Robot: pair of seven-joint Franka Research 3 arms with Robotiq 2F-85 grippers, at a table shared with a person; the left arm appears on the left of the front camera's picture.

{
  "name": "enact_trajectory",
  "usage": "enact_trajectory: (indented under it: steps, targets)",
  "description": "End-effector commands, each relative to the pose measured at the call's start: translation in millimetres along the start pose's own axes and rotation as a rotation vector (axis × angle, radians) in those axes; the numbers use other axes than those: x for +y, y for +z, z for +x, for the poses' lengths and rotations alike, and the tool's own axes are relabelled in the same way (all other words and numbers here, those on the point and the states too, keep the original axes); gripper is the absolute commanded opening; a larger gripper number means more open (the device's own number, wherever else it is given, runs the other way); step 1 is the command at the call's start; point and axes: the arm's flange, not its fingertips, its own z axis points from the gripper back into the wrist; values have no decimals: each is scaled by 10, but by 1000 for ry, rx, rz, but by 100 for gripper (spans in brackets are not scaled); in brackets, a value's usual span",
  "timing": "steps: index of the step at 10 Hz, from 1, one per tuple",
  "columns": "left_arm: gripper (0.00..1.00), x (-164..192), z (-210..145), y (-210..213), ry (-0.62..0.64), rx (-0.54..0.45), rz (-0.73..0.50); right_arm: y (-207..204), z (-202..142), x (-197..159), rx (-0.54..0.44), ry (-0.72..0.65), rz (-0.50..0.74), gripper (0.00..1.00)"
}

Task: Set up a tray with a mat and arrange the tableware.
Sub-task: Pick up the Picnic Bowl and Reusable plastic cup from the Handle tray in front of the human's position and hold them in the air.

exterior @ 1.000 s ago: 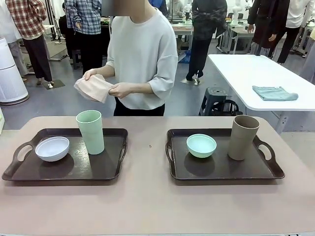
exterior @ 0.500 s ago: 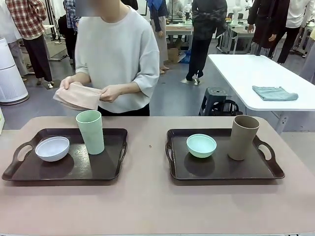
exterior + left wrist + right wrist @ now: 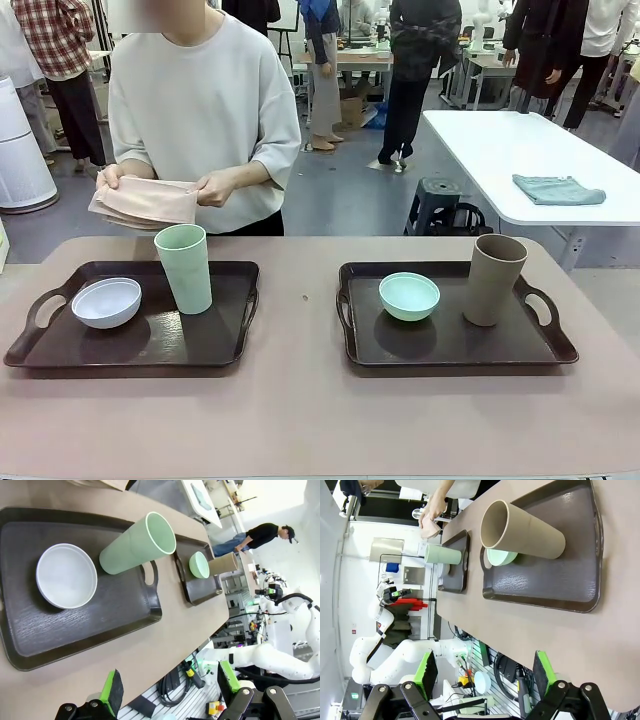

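Table [image 3: 520, 630]: mint-green bowl [image 3: 501, 557] half-hidden behind tumbler [image 3: 527, 530]

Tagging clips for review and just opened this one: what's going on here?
A person at the far side holds a folded pinkish mat in both hands. Two dark trays sit on the table: the left tray carries a white bowl and a pale-green tumbler, the right tray a mint-green bowl and a tan tumbler. No mat lies in either tray yet. The left gripper and right gripper are open, back from the trays, holding nothing.
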Motion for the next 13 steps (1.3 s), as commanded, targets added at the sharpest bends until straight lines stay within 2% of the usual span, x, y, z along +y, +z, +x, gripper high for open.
enact_trajectory:
  steps: [1,13]
  targets:
    - [100,10,10,8,-7,-11,-22,3,11,-5,-10,10,23,100]
    - [100,10,10,8,-7,-11,-22,3,11,-5,-10,10,23,100]
